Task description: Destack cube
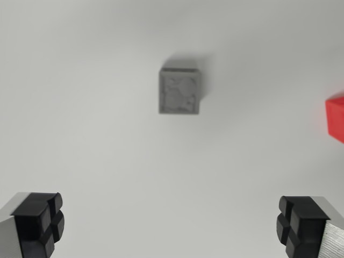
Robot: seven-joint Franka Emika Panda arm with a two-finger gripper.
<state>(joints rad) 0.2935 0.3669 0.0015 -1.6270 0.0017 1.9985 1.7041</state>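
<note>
While you look down through the wrist view, you see the gripper (171,226) with its two fingers spread wide apart, nothing between them; one black padded fingertip (38,221) sits in the lower left corner of the frame and the other in the lower right corner, each backed by a grey metal body; both pads are cut with a cross-shaped groove; between them lies only bare white bench (97,134). You will find a grey cube (180,91) in the upper middle of the frame, a little right of centre, seen almost straight from above; its top face carries a mottled, lighter pattern inside a darker border; a soft shadow falls along its upper and right edges onto the bench; from this angle you cannot tell whether it rests on another cube or directly on the bench. A red cube (335,118) shows at the right edge of the frame, cut off by the border so that only part of it is visible; it stands well apart from the grey cube; the gripper touches neither; the whole picture is slightly blurred.
</note>
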